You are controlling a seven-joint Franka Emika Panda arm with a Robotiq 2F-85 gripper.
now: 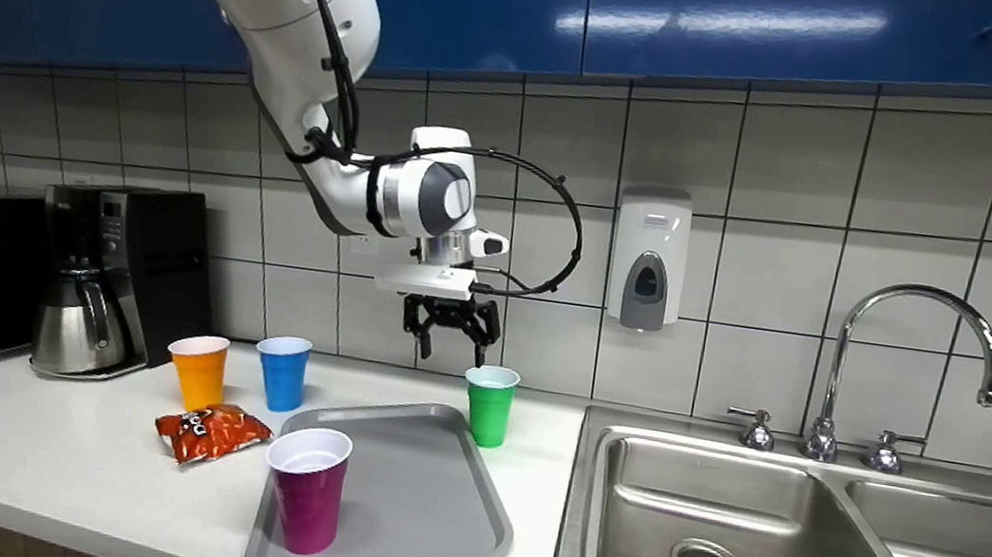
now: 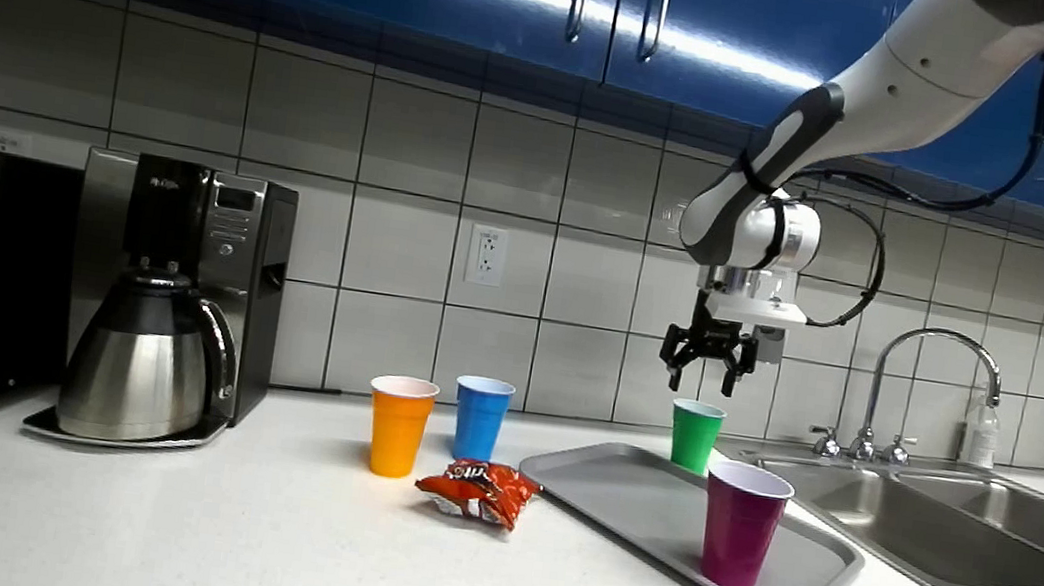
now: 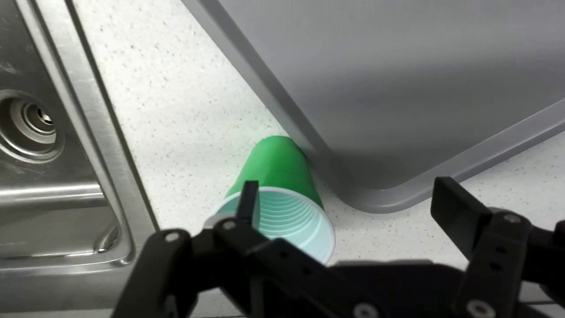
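Note:
My gripper (image 1: 452, 349) hangs open above the back of the counter, with nothing between its fingers. Nearest to it is an upright green cup (image 1: 489, 412), white inside, standing on the counter by the back corner of a grey tray (image 1: 419, 499). Seen from the wrist, one finger (image 3: 248, 201) overlaps the mouth of the green cup (image 3: 278, 163) and hides part of its rim; the exterior views show the fingertips higher than the cup. A purple cup (image 2: 740, 534) stands upright on the tray's front part.
Beside the tray lies a red snack bag (image 2: 486, 492), with an orange cup (image 2: 398, 433) and a blue cup (image 2: 479, 424) behind it. A coffee maker (image 2: 167, 307) stands farther along. On the opposite side are a steel sink (image 1: 712, 528), a faucet (image 1: 832, 380) and a wall dispenser (image 1: 649, 260).

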